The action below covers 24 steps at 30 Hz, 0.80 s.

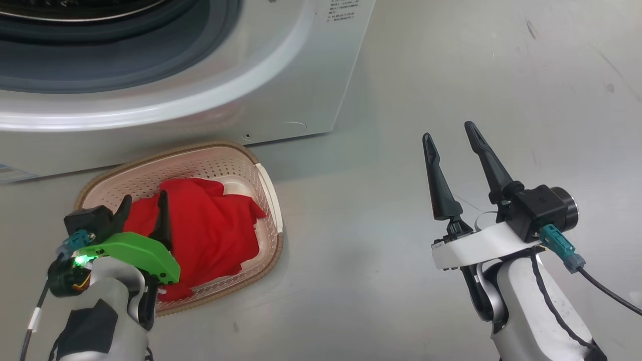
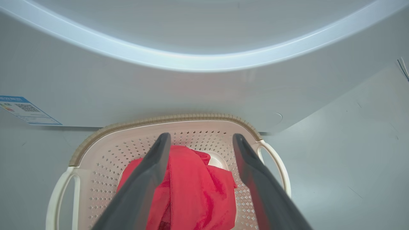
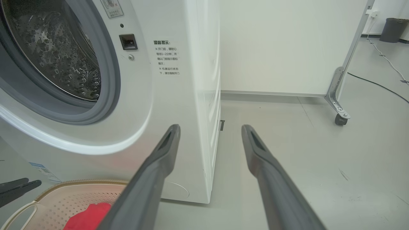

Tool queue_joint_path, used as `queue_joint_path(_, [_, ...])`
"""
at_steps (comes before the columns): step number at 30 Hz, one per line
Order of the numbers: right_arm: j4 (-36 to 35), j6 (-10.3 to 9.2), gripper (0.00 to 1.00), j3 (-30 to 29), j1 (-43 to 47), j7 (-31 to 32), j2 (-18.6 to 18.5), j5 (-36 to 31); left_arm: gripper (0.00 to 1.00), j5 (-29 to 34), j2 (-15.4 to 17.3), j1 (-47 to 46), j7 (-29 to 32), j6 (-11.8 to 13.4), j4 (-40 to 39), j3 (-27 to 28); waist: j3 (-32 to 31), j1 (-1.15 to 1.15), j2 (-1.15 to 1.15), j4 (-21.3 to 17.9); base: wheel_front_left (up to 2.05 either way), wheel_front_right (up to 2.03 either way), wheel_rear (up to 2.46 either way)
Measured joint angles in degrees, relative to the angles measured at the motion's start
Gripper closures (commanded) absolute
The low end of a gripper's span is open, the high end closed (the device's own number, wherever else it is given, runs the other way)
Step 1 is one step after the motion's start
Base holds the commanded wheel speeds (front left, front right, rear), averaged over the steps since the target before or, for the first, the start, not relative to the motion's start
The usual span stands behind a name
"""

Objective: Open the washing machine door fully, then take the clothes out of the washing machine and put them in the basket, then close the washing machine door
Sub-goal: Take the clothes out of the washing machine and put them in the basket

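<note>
Left jaws stand apart above the basket; the clothes lie heaped inside it, between and below them, not clamped; the washing machine rises just beyond their tips; right jaws stand apart on nothing, the machine's front corner ahead-left of them.

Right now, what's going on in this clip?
A two-armed robot is unloading a washing machine. The red garment lies in the basket on the floor in front of it, with the left gripper open over it. The right gripper is open and empty over the floor. The machine's opening is uncovered.
</note>
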Motion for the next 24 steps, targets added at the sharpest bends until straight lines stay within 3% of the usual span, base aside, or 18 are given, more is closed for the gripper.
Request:
queue_joint_path(11, [1.08, 0.09, 0.00, -0.76, 2.98, 0.00, -0.01, -0.14, 0.00, 1.98, -0.56, 1.71, -0.16, -0.32, -8.77, -0.20, -5.96, 0.00, 0.00, 2.94, 0.00, 0.00, 0.00])
queue_joint_path(24, [1.94, 0.58, 0.00, -2.13, 6.34, 0.00, 0.00, -0.15, 0.00, 5.78, -0.49, 7.39, -0.16, 0.10, -24.84, 1.23, -12.67, 0.00, 0.00, 5.62, 0.00, 0.00, 0.00])
